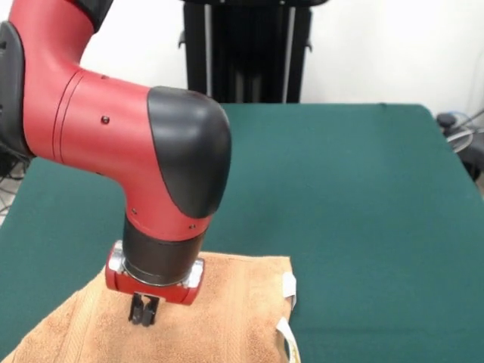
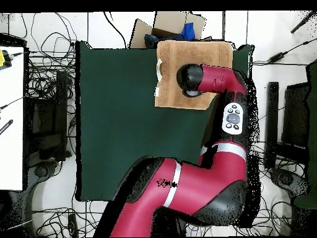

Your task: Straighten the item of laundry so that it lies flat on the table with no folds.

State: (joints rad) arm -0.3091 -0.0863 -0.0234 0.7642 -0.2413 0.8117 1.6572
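Peach terry fills the near corner of my front view: the towel [image 1: 227, 318] lies on the green tabletop [image 1: 363, 197] at its front edge, running off the bottom of the picture, with its white tags [image 1: 288, 286] strung along the right-hand side. From above I see the same towel [image 2: 170, 59] at the tabletop's [image 2: 117, 118] far edge, opposite the base, and it looks mostly spread out as a rough square, though the arm covers part of it, so I can't rule out a fold under there. Just inside the hem nearest the base, the claw [image 1: 144, 310] comes straight down onto the cloth, left of the towel's middle, tips at or just touching the pile. I judge it is set there to press or pinch the fabric and drag it smooth, since working from inside the cloth lets it pull toward an edge. The two dark fingers [image 1: 137, 308] stand close together with only a thin gap, nearly clenched, and I see no cloth gathered between them; whether they have nipped a few loops I can't tell. Farther back, the rest of the tabletop stretches away bare green, so there is plenty of room to pull the towel inward.
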